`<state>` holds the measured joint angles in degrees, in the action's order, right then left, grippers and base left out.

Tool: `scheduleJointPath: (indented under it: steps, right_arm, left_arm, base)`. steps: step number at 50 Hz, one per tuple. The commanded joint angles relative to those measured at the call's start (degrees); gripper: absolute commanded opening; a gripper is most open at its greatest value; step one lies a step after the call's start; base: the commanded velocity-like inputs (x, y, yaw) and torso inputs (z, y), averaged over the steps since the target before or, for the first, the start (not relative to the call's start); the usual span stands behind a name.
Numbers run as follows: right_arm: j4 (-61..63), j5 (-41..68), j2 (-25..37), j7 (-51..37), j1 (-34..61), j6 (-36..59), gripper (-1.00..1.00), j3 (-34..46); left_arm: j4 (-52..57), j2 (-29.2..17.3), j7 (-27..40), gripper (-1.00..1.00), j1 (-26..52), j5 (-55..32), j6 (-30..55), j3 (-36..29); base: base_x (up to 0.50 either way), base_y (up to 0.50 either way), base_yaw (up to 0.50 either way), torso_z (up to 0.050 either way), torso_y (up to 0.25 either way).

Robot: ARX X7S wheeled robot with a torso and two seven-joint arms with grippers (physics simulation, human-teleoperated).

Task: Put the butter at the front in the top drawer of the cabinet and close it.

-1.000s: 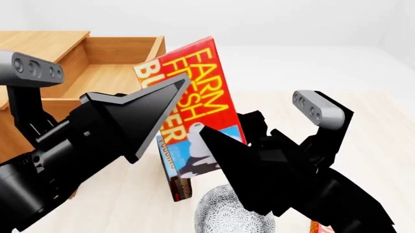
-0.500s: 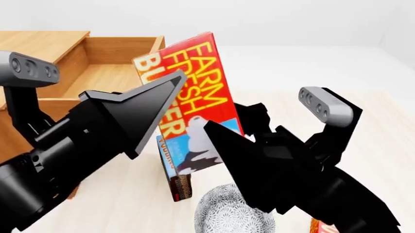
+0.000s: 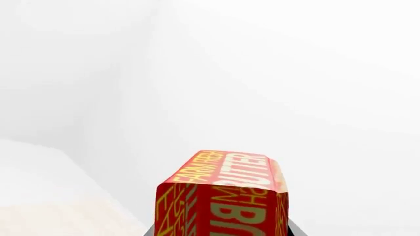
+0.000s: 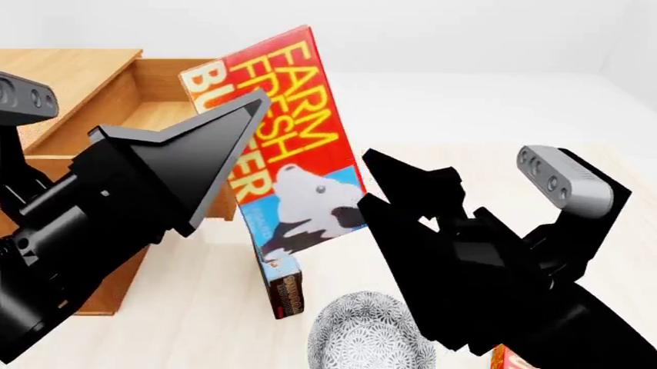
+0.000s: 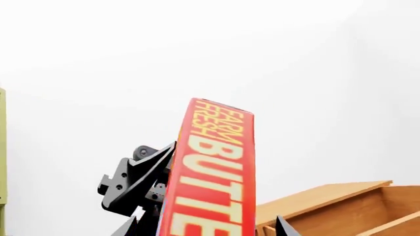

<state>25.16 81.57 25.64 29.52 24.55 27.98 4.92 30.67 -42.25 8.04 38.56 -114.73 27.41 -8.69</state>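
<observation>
Since a second ago the red butter carton with yellow lettering and cow picture [image 4: 289,146] has risen and shifted left toward the open light-brown wooden top drawer [image 4: 154,108] of the cabinet [image 4: 61,69]. I see my black left gripper [image 4: 241,115] clamped on it, aloft and tilted. Right gripper [image 4: 385,181]: I cannot tell its opening.

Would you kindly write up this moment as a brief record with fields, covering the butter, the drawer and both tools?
held item: butter carton, lifted and tilted
holder: left tool, shut on the carton
right tool, beside the carton; open or shut unclear
top drawer: open, interior looks empty
cabinet: behind the left arm
other items: blue box below the carton; patterned grey object in the foreground
</observation>
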Motion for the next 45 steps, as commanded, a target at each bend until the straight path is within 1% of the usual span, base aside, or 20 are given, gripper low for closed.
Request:
scheduleJointPath:
  steps: [1,12,23,36,40,45]
  right_arm:
    - [3.7,0.2,2.6,-1.6,-4.2,-2.1,1.0,-3.9]
    - [7.0,-2.2,3.6,-3.2,-9.1,-5.4,1.0,-8.1]
    - [13.6,-16.4,1.7,-11.1,-13.0,-9.6,1.0,-10.6]
    - [21.2,-23.8,1.9,-16.1,-19.2,-12.6,1.0,-15.2]
    - [21.8,-29.9,0.4,-19.3,-18.7,-12.8,1.0,-14.8]
    - [20.8,-40.8,-2.5,-22.8,-16.4,-13.0,1.0,-11.2]
  left_arm:
    - [0.2,-1.0,0.3,-1.0,0.7,-2.4,-0.5,2.1]
    - [0.9,-2.1,1.8,-1.0,2.1,-3.5,-0.7,2.7]
    - [1.9,-3.0,3.9,-1.0,3.9,-4.6,-1.0,3.2]
    - [2.5,-3.8,5.7,-1.0,5.8,-5.3,-1.1,3.3]
    - [2.6,-4.3,6.6,-1.0,6.5,-5.1,-1.0,3.2]
    - [2.9,-5.1,7.5,-1.0,6.9,-5.0,-0.7,3.3]
  base:
    - [0.0,0.0,0.0,0.0,0.0]
    - [0.0,0.0,0.0,0.001,0.001]
    - [0.0,0.0,0.0,0.0,0.001]
    - [0.0,0.0,0.0,0.001,0.001]
    - [0.0,0.0,0.0,0.0,0.003]
    - [0.0,0.0,0.0,0.0,0.0]
